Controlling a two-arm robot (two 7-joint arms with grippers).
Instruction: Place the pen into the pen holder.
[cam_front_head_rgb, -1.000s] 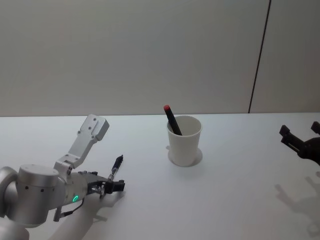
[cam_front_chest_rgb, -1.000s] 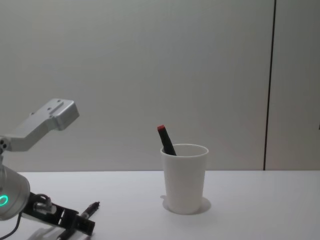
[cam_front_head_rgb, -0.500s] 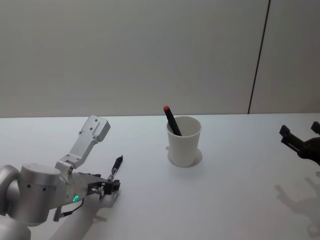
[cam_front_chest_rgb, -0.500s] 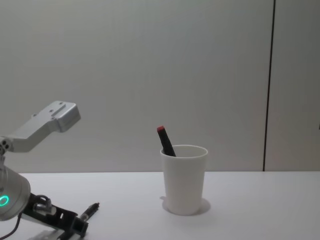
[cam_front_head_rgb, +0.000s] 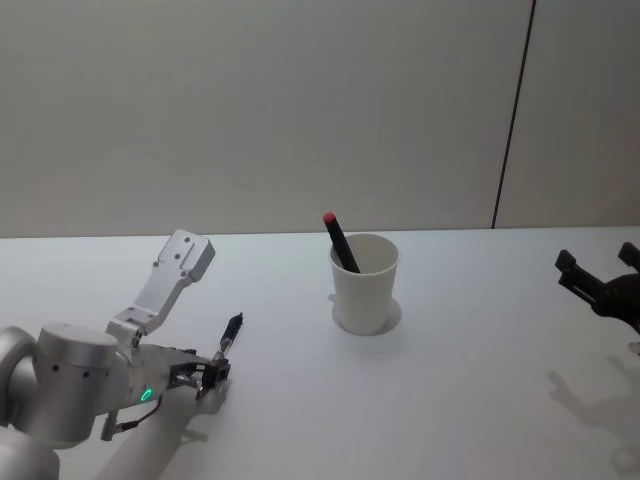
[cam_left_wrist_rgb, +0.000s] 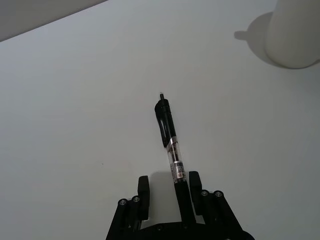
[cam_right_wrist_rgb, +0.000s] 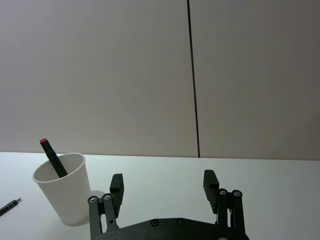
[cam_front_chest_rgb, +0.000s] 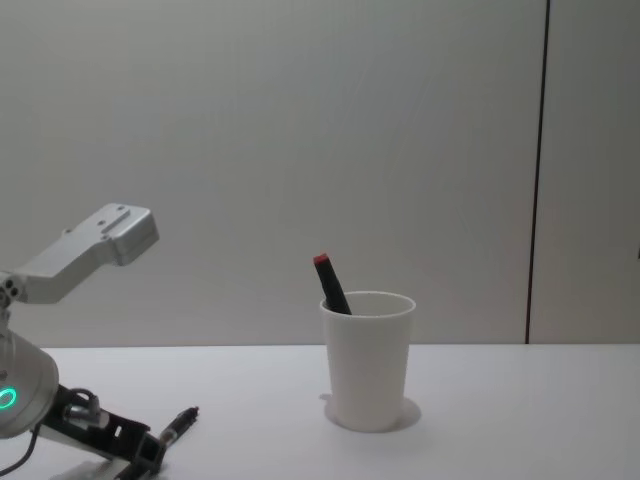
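Observation:
A black pen (cam_front_head_rgb: 231, 335) with a clear section lies flat on the white table, left of the pen holder (cam_front_head_rgb: 364, 285), a plain white paper cup. My left gripper (cam_front_head_rgb: 213, 373) sits low at the pen's near end. In the left wrist view the pen (cam_left_wrist_rgb: 167, 130) runs up between the fingers (cam_left_wrist_rgb: 143, 192), which stand open with a gap on either side. The pen's tip points toward my left gripper. A black marker with a red cap (cam_front_head_rgb: 340, 240) leans inside the cup. My right gripper (cam_front_head_rgb: 600, 285) hangs open at the far right, away from everything.
The table (cam_front_head_rgb: 450, 400) is bare white around the cup and between the two arms. A grey wall with a dark vertical seam (cam_front_head_rgb: 510, 120) stands behind. The left arm's elbow link (cam_front_chest_rgb: 95, 245) rises above the table on the left.
My left gripper has partly closed around the pen. The pen, the cup and the right gripper have stayed in place.

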